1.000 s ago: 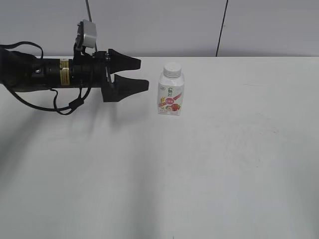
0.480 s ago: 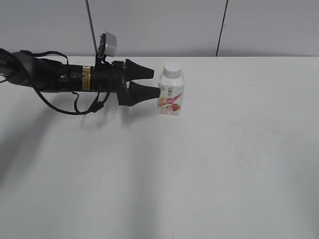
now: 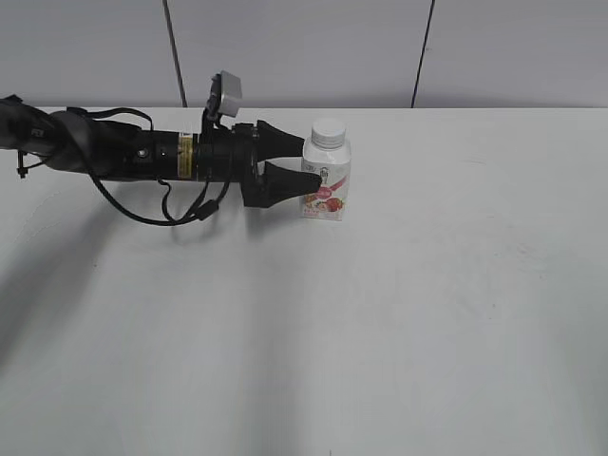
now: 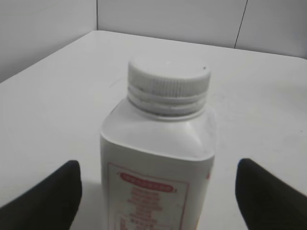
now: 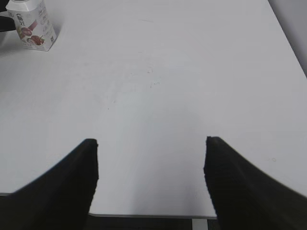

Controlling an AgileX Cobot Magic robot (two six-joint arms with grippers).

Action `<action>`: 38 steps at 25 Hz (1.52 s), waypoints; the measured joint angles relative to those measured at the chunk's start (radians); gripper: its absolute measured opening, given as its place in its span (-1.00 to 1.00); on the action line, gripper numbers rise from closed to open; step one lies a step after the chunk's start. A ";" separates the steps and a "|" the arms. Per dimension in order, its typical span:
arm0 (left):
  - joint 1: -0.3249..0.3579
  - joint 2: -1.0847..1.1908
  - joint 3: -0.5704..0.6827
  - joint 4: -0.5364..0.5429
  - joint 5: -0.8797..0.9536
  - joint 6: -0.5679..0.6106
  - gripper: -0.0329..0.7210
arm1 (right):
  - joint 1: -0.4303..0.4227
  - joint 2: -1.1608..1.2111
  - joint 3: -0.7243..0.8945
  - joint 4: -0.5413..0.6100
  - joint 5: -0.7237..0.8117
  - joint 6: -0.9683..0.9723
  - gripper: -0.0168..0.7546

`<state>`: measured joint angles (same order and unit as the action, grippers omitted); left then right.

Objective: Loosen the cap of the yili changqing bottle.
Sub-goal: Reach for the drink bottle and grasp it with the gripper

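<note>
The yili changqing bottle [image 3: 335, 173] stands upright on the white table, white with a pink-red label. Its ribbed white cap [image 3: 328, 132] is on the neck. My left gripper [image 3: 306, 161] is open and reaches in from the left, one finger behind the bottle's shoulder and one in front of its body. In the left wrist view the bottle [image 4: 158, 158] and the cap [image 4: 168, 79] fill the middle, between the two fingertips of the left gripper [image 4: 158, 187], with gaps on both sides. My right gripper [image 5: 151, 143] is open and empty, far from the bottle [image 5: 34, 28].
The white table [image 3: 399, 313] stretches in front and to the right of the bottle. Its near edge shows in the right wrist view [image 5: 153, 214]. A grey panelled wall [image 3: 313, 47] stands behind. The right arm is out of the exterior view.
My left arm has moved to the right toward the bottle. Its open fingers, once short of the bottle, now sit on either side of it. The bottle has not moved.
</note>
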<state>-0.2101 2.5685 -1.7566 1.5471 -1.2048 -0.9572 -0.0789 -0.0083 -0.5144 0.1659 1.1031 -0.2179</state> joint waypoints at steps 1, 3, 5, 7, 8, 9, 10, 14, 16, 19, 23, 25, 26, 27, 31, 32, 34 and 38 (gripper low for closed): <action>-0.003 0.002 -0.003 0.000 0.000 -0.002 0.66 | 0.000 0.000 0.000 0.000 0.000 0.000 0.46; -0.007 0.002 -0.006 -0.004 -0.001 -0.004 0.66 | 0.000 0.000 0.000 0.000 0.000 0.000 0.46; -0.011 0.002 -0.007 -0.007 -0.001 -0.005 0.65 | 0.000 0.000 0.000 0.000 0.000 0.000 0.46; -0.014 0.002 -0.007 -0.007 -0.001 -0.005 0.65 | 0.000 0.000 0.000 0.000 0.000 0.000 0.46; -0.016 0.002 -0.008 -0.007 -0.001 -0.007 0.65 | 0.000 0.000 0.000 0.000 0.000 0.000 0.46; -0.017 0.002 -0.008 -0.007 -0.001 -0.007 0.65 | 0.000 0.000 0.000 0.000 0.000 0.000 0.46; -0.020 0.002 -0.011 -0.007 -0.001 -0.007 0.65 | 0.000 0.000 0.000 0.000 0.000 0.000 0.46; -0.031 0.002 -0.029 -0.007 -0.001 -0.007 0.65 | 0.000 0.000 0.000 0.000 0.000 0.000 0.46; -0.037 0.002 -0.035 -0.007 0.001 -0.007 0.64 | 0.000 0.000 0.000 0.000 0.000 0.000 0.46; -0.041 0.002 -0.035 -0.007 0.009 -0.007 0.64 | 0.000 0.000 0.000 0.000 0.000 0.000 0.46; -0.041 0.005 -0.036 -0.002 0.018 -0.008 0.62 | 0.000 0.000 0.000 0.000 0.000 0.000 0.46; -0.041 0.019 -0.047 -0.002 0.018 -0.008 0.61 | 0.000 0.000 0.000 0.000 0.000 0.000 0.46; -0.042 0.025 -0.053 -0.001 0.018 -0.008 0.61 | 0.000 0.000 0.000 0.000 0.000 0.000 0.46; -0.043 0.033 -0.057 0.000 0.017 -0.009 0.61 | 0.000 0.000 0.000 0.000 0.000 0.000 0.46; -0.048 0.048 -0.073 0.005 0.015 -0.019 0.58 | 0.000 0.000 0.000 0.000 0.000 0.000 0.46; -0.048 0.051 -0.075 0.004 0.014 -0.019 0.57 | 0.000 0.000 0.000 0.000 0.000 0.000 0.46; -0.048 0.060 -0.085 0.002 0.007 -0.019 0.56 | 0.000 0.000 0.000 0.000 0.000 0.000 0.46; -0.049 0.077 -0.098 0.000 0.006 -0.019 0.52 | 0.000 0.000 0.000 0.000 0.000 0.000 0.46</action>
<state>-0.2589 2.6458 -1.8550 1.5468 -1.1986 -0.9757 -0.0789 -0.0083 -0.5144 0.1659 1.1031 -0.2179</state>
